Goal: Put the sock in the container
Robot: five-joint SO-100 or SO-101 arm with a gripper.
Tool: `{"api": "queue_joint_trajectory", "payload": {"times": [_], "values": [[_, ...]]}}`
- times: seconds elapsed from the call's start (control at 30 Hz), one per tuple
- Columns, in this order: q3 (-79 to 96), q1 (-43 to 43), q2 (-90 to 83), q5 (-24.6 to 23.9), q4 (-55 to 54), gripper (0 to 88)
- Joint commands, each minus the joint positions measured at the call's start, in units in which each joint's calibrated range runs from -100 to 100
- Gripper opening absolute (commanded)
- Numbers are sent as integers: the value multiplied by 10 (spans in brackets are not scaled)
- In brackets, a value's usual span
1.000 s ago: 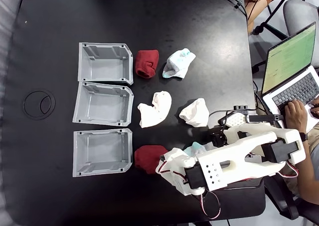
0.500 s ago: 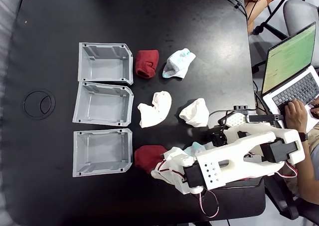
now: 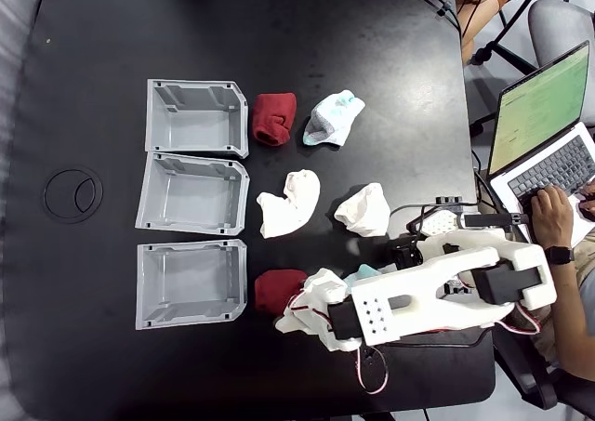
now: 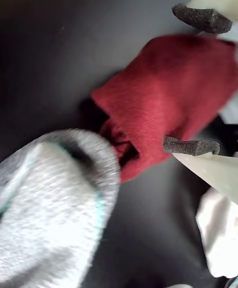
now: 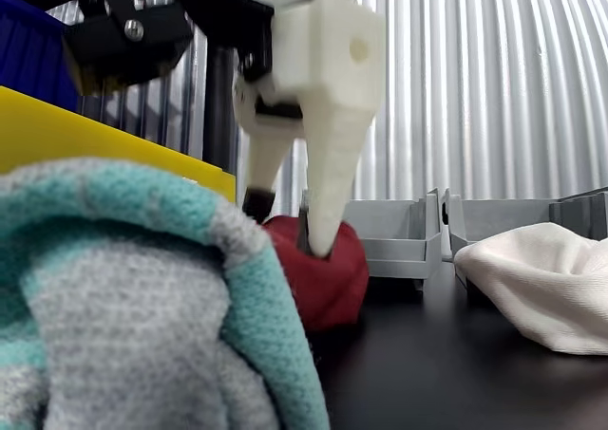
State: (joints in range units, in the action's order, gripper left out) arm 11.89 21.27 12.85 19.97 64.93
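Bins of light grey ribbed plastic stand in a column at the left of the black desk [image 3: 112, 31] in the fixed view, and the lowest of them, the container [image 3: 191, 284], sits just left of the sock [image 3: 277, 290], a dark red lump lying on the desk a short gap from the bin's right wall. Further up that view, beside the top bin, lies a smaller dark red sock [image 3: 274, 117], then a white and teal sock [image 3: 333, 118], with two white socks [image 3: 289, 203] in the row below. The end effector [image 3: 299, 311] reaches in from the right on the white arm and sits over the sock's right edge. In the wrist view its foam-tipped fingers [image 4: 191, 145] are spread apart with the sock [image 4: 168, 99] between them, the lower pad touching the fabric and the upper pad just off the sock's far edge, so it straddles the sock without squeezing it. A grey sock with teal trim [image 4: 49, 203] lies just beside it. At the far right of the fixed view, a person's hand [image 3: 552, 208] rests on a laptop [image 3: 544, 133].
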Motion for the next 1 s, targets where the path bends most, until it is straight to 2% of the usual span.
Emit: {"api": "queue_joint_trajectory", "payload": {"times": [0.0,0.1,0.3,0.43,0.6,0.73,0.97], "values": [[-25,-3,-4,4,4,374],[-25,-3,-7,4,4,344],[-23,-4,-7,3,5,117],[-24,-5,-8,-1,5,9],[-24,-5,-22,-2,5,14],[-27,-19,-106,-10,5,14],[-134,-73,-197,-15,5,13]]}}
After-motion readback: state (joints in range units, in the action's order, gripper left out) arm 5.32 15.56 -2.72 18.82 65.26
